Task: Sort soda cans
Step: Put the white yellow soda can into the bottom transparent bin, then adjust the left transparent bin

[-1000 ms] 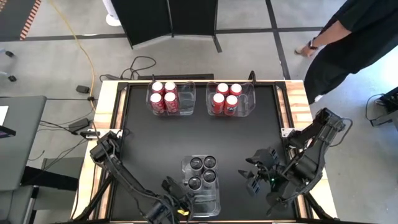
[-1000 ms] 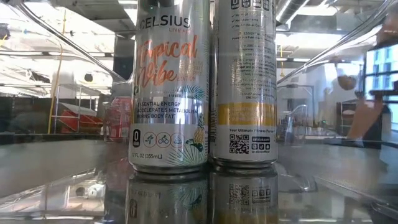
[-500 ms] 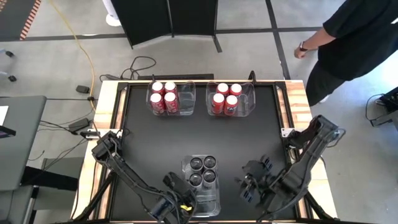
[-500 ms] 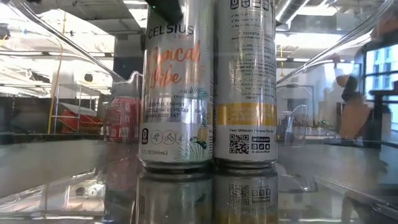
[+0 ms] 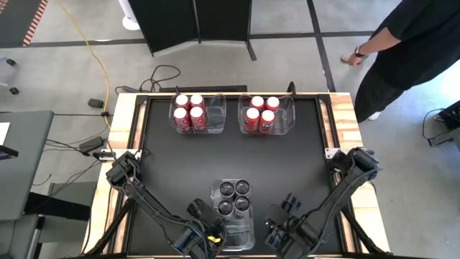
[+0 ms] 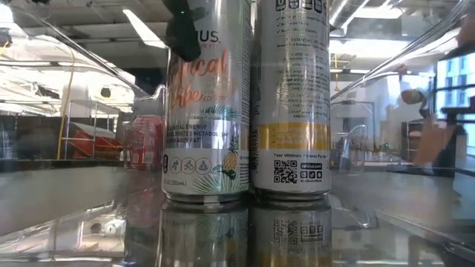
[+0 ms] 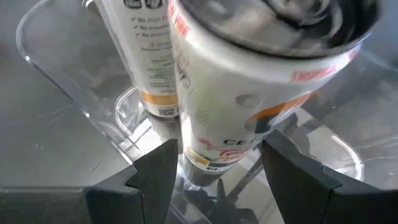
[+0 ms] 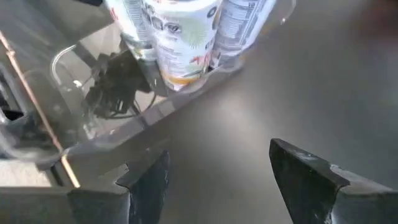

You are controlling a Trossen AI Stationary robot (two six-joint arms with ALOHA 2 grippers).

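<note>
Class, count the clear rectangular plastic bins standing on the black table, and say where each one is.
3: one clear rectangular plastic bin at the far left, one at the far right, one at the near middle. None seems hidden.

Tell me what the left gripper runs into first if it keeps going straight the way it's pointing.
Most likely the silver Celsius can directly ahead: it fills the left wrist view between the open jaws of the left gripper, standing in the clear bin. A second can stands behind it. Whether the jaws already touch is unclear.
</note>
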